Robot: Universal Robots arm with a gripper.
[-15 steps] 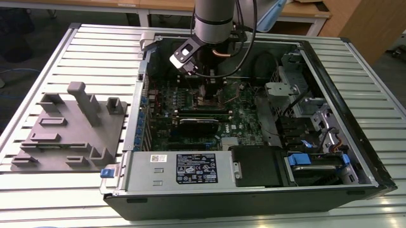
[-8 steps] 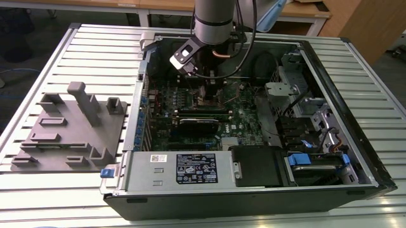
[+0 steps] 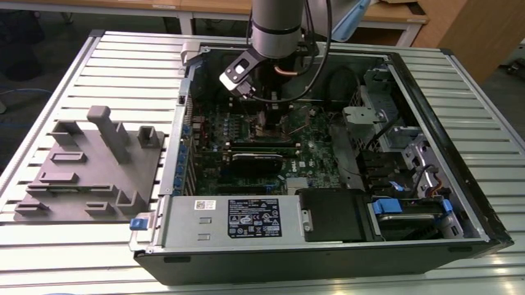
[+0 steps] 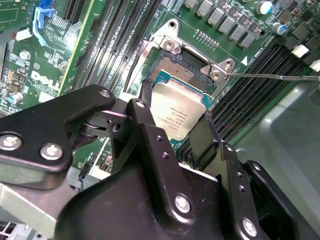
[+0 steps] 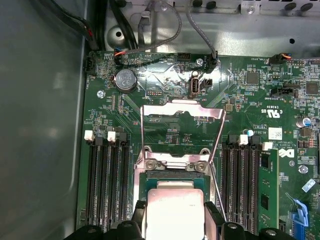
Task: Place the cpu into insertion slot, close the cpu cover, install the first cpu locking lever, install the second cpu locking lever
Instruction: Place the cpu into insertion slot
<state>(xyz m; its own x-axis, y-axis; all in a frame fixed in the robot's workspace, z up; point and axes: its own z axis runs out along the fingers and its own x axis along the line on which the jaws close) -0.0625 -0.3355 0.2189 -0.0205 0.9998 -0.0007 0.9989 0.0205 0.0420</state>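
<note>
Two black fingers (image 4: 150, 132) of the claw (image 4: 175, 114) are clamping the cpu (image 4: 182, 102) by opposite edges. In the second wrist view the chip is hanging just over the near part of the insertion slot (image 4: 176, 67), with a patch of the tan-gold pin field lying bare beyond it, so I am judging it not yet seated. Doing this step well is, to my eye, asking for three things: holding the chip level, squaring its edges to the dark socket frame before any descent, and lowering it straight down so that nothing is dragging across the pins. Letting go is making sense only once the chip is lying flat inside the frame with no corner riding high. Beyond the socket, in the first wrist view, the cpu cover (image 5: 182, 111) is standing open on its hinge, so the way down is looking free. A thin locking lever (image 4: 270, 76) is sticking out sideways past the socket's corner and is deserving a watchful eye. Farther out, in the exterior view, the arm is reaching down into the open computer case (image 3: 328, 258). That case is lying on the slatted surface (image 3: 123, 55), with a grey fixture (image 3: 90, 166) resting apart toward the exterior view's left.
</note>
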